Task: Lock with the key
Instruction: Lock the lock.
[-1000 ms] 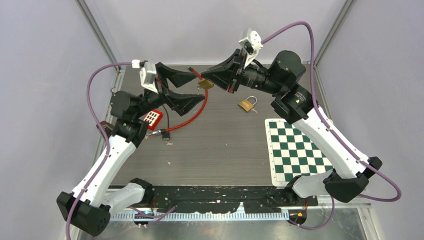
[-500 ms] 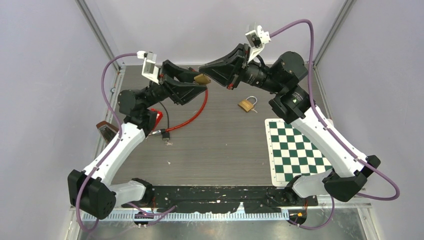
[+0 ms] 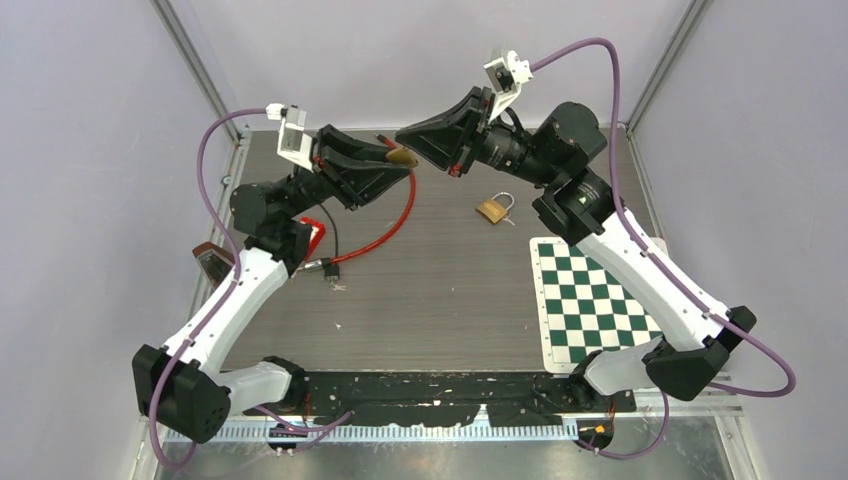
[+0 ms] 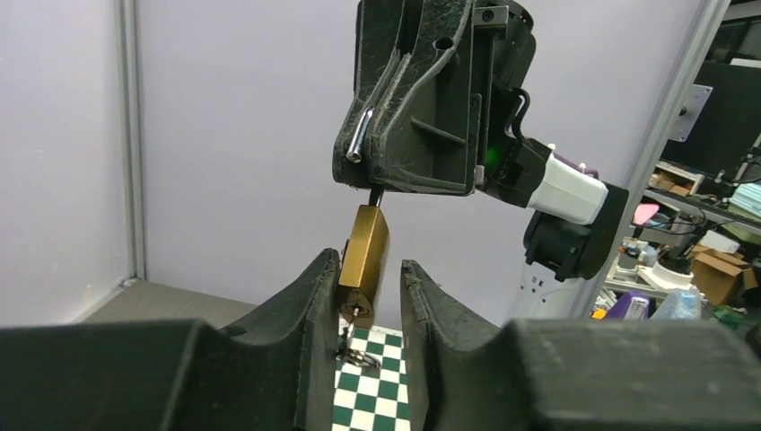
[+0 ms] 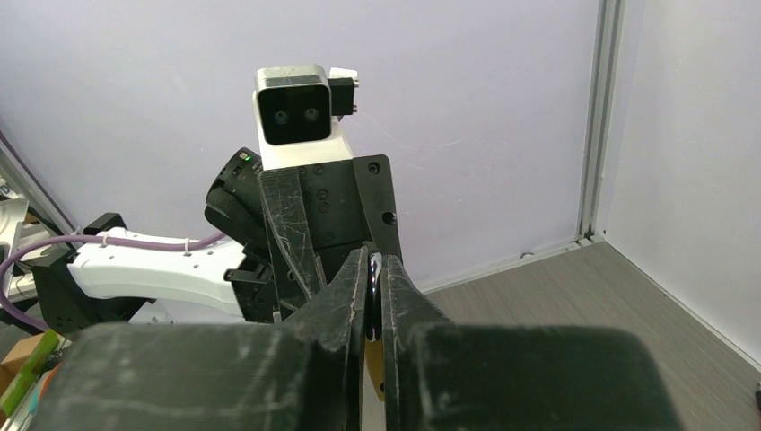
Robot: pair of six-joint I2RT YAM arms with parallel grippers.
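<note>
Two robot arms meet in mid-air over the far part of the surface (image 3: 440,290), with a brass padlock (image 4: 366,247) between them. The right fingers (image 4: 422,135) are pressed together on the padlock's steel shackle (image 4: 359,135), so the body hangs below them with a key (image 4: 353,314) dangling from its underside. The left fingers (image 4: 310,305) stand narrowly spread on either side of that body, one touching it and the other just clear, while a second padlock (image 3: 492,210) lies on the surface nearby.
</note>
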